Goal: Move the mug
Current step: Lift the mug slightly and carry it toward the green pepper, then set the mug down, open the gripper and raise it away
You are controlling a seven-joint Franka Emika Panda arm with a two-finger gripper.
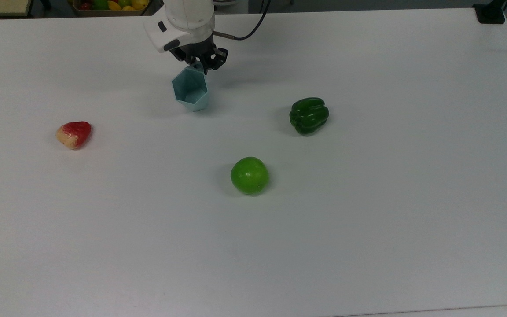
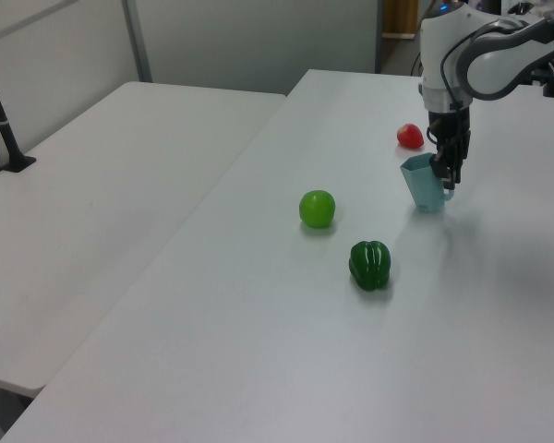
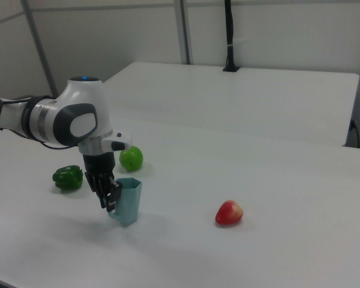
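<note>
the gripper (image 1: 200,65) has its jaws clenched on the faceted mug's (image 1: 190,93) handle. the mug sits upright at the white table (image 1: 368,220), well apart from the green apple (image 1: 249,175).

In the top view, the mug (image 1: 190,93) stood on the table (image 1: 368,220), the strawberry (image 1: 74,134) to its left, the pepper (image 1: 309,116) to its right, the apple (image 1: 249,175) nearer.
</note>
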